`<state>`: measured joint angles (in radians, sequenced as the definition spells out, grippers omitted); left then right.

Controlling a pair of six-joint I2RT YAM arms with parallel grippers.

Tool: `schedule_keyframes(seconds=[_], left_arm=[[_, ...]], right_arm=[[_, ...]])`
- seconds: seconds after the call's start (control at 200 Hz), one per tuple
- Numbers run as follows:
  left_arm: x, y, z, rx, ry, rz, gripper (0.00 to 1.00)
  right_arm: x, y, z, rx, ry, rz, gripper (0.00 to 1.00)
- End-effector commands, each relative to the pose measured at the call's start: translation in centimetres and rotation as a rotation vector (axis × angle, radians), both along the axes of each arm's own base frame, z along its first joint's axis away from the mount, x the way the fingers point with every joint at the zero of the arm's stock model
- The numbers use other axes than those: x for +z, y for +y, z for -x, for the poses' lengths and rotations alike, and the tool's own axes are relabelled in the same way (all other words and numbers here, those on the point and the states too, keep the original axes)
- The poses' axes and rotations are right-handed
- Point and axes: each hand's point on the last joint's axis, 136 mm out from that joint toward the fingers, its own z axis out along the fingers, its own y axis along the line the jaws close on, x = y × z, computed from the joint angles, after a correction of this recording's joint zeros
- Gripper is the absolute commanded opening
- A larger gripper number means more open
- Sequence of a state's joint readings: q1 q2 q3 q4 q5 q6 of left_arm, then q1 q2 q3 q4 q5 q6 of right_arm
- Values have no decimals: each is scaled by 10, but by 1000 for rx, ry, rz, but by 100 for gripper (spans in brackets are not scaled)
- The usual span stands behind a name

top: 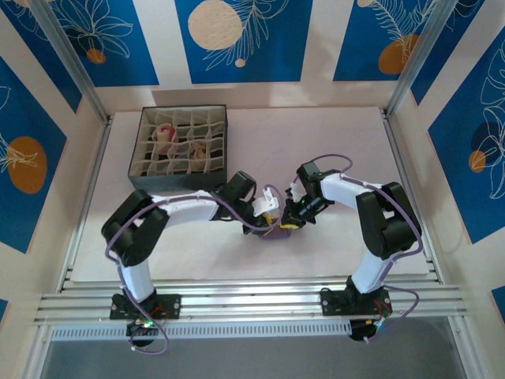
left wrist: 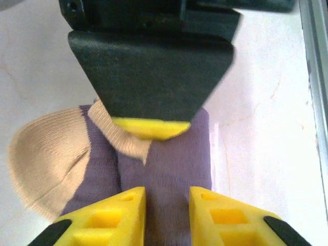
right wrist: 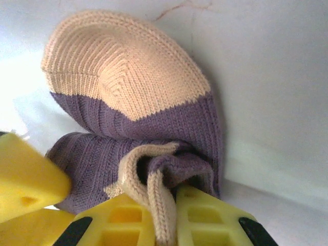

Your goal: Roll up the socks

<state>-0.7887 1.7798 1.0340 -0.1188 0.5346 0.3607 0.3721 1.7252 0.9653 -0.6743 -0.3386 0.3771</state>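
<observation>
My right gripper (right wrist: 164, 201) is clamped on the tan cuff of the purple sock (right wrist: 128, 97), a thin strip of that cuff standing upright between its two yellow fingers. I judge the cuff is pinched this way so it can be stretched over the bundled body and lock the roll. From those fingers the folded purple body bulges at 12 o'clock, and the tan toe cap lies beyond it on the same line. My left gripper (left wrist: 166, 197) faces the right one across the sock. Its fingers stand a little apart with purple fabric showing in the gap, and I cannot tell whether they press it; I read it as steadying the bundle rather than gripping. From that side a tan rounded end lies at 9 o'clock and my right fingertip sits on the cuff at 12 o'clock. On the table (top: 355, 142) the sock rests near the front edge, at 6 o'clock from the centre. The divided box (top: 136, 158) sits at 10 o'clock, well apart, with pale rolled bundles in its cells.
</observation>
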Motion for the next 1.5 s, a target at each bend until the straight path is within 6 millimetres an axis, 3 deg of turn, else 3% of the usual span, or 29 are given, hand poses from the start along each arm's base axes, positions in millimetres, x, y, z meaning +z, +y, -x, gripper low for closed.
schedule_keyframes(seconds=[0.0, 0.135, 0.295, 0.51, 0.795, 0.835, 0.91, 1.01, 1.095, 1.201, 1.356, 1.496], left_arm=[[16, 11, -4, -40, -177, 6, 26], [29, 16, 4, -82, -381, 17, 28], [26, 10, 20, -178, -636, -55, 33], [0, -5, 24, -241, -743, -163, 38], [-45, -12, 4, -183, -773, -248, 41], [-50, -12, 5, -181, -761, -249, 37], [-51, -13, 8, -170, -718, -226, 20], [-49, -8, 8, -129, -619, -190, 1], [-44, -3, 11, -111, -489, -135, 0], [-36, 2, 16, -107, -283, -64, 0], [-28, 7, 10, -59, -8, 22, 0], [-27, 9, -8, 24, 181, 33, 1]], right_arm=[[-26, -23, 23, 6, 100, 170, 10], [-26, -22, 22, 15, 112, 177, 10], [-25, -19, 19, 25, 122, 178, 10], [-25, -14, 19, 39, 136, 175, 10], [-25, -13, 25, 58, 163, 157, 11], [-23, -13, 26, 61, 165, 149, 12], [-19, -10, 27, 64, 160, 123, 17], [-4, -2, 25, 58, 123, 47, 34], [15, 1, 20, 46, 66, -25, 47], [39, -1, 9, 15, -10, -92, 54], [64, -9, -10, -48, -117, -169, 56], [66, -15, -25, -78, -190, -171, 57]])
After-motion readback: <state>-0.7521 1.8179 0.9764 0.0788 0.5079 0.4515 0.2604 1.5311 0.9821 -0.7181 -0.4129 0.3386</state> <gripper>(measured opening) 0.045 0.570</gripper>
